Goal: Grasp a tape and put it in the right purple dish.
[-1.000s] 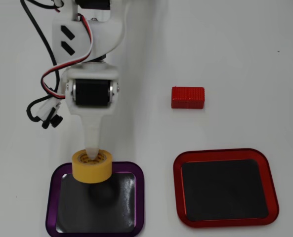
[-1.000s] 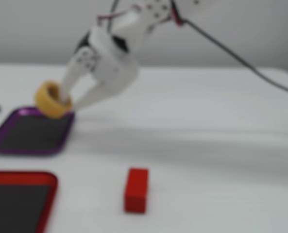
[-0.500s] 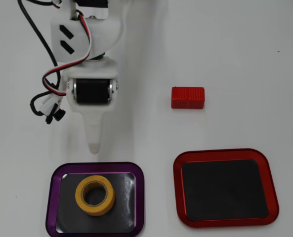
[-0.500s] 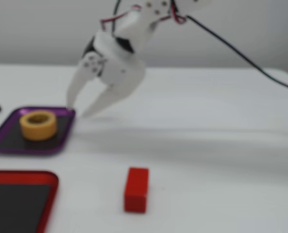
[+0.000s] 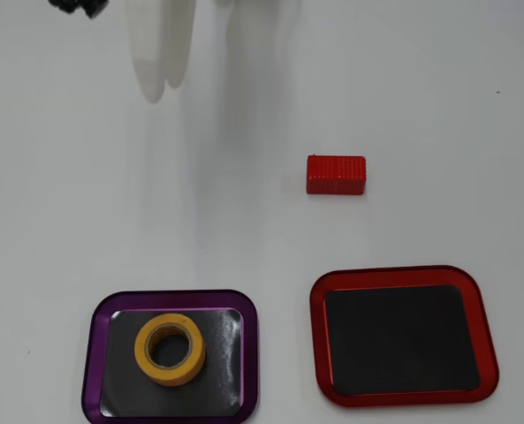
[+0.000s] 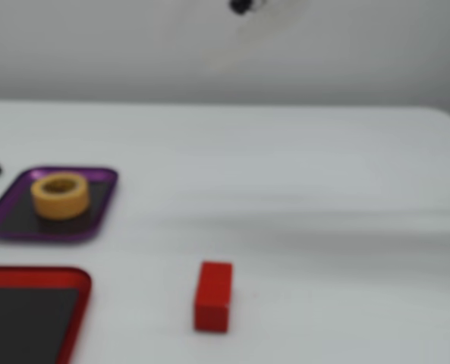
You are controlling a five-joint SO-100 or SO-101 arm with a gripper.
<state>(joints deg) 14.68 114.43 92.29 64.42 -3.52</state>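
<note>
The yellow tape roll (image 5: 170, 349) lies flat inside the purple dish (image 5: 98, 353), at the lower left of the overhead view. In the fixed view the tape (image 6: 59, 195) sits in the purple dish (image 6: 103, 199) at the left. My white gripper (image 5: 163, 87) is at the top left of the overhead view, far from the dish and above the table. It is blurred and holds nothing that I can see. I cannot tell how its jaws stand. In the fixed view only a faint blurred streak of the arm shows at the top edge.
A red ribbed block (image 5: 336, 174) lies mid-table and shows in the fixed view (image 6: 213, 296). A red-rimmed tray (image 5: 403, 276) with a dark inside sits at the lower right of the overhead view, and at the lower left of the fixed view (image 6: 77, 303).
</note>
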